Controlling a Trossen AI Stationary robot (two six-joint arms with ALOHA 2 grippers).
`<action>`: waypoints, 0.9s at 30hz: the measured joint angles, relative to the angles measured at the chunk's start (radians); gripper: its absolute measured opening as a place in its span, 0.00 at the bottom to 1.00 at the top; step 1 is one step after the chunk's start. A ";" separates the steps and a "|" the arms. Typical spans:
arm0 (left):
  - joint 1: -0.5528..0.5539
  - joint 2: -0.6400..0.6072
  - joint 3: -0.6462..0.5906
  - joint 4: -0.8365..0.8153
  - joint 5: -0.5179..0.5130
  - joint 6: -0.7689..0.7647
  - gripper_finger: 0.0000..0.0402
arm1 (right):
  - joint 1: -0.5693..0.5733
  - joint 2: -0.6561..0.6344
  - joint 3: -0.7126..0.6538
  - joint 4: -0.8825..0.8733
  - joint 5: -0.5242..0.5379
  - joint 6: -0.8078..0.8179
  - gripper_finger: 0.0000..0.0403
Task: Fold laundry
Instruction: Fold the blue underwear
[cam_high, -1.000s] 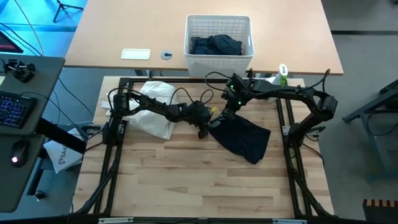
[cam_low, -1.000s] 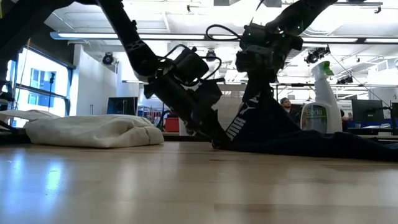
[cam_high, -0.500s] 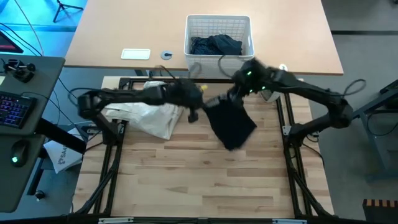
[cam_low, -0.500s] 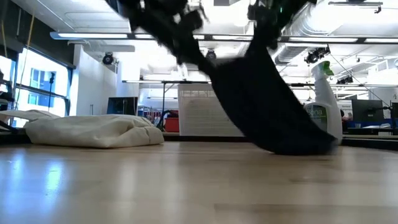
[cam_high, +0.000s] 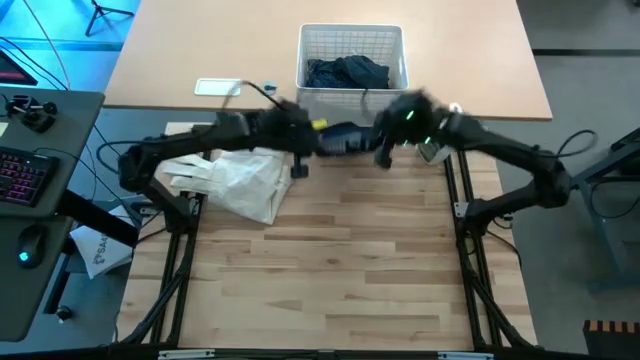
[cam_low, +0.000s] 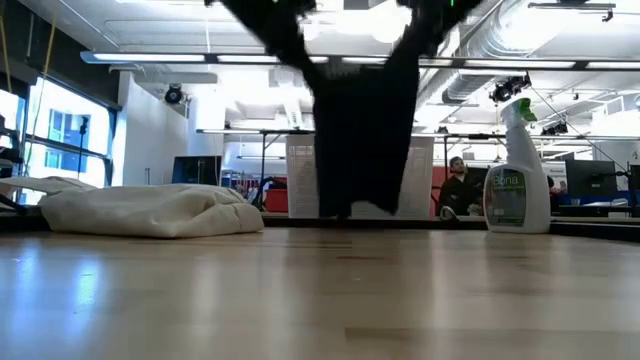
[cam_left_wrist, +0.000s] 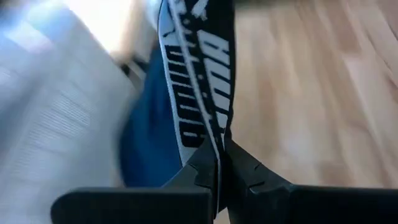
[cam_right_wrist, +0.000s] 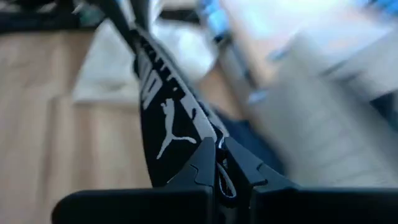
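Observation:
A dark garment (cam_low: 365, 130) with a black waistband bearing white lettering hangs between my two grippers above the table's far middle. In the high view it shows as a narrow dark strip (cam_high: 345, 138). My left gripper (cam_high: 308, 142) is shut on one end of the waistband and my right gripper (cam_high: 385, 145) is shut on the other. In the low view both grippers are at the picture's top. Whether the garment's lower edge (cam_low: 360, 210) touches the table, I cannot tell. My left gripper pinches the lettered waistband (cam_left_wrist: 208, 134) between its two fingers, slanting down at it. The band runs taut away from the fingertips (cam_left_wrist: 239, 171). My right gripper pinches the waistband (cam_right_wrist: 186, 152) the same way at its other end, beside the white animal logo; the cloth hangs below.
A heap of white cloth (cam_high: 235, 180) lies at the table's far left. A white lattice basket (cam_high: 352, 85) with dark clothes stands on the desk beyond the far edge. A spray bottle (cam_low: 515, 165) stands at the far right. A person (cam_low: 460, 190) sits in the room behind.
Both grippers have risen and gone toward the table's far edge. The dark garment, which lay spread on the table right of the middle, has been lifted and now hangs between them by its waistband.

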 joint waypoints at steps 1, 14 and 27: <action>-0.015 0.014 -0.026 -0.015 0.009 -0.022 0.00 | 0.024 0.000 -0.074 0.042 -0.018 0.033 0.01; -0.225 0.048 -0.304 0.045 0.331 -0.297 0.00 | 0.294 0.001 -0.665 0.668 -0.393 0.657 0.01; -0.089 0.214 -0.304 0.090 0.245 -0.195 0.00 | 0.161 0.097 -0.653 0.567 -0.222 0.563 0.01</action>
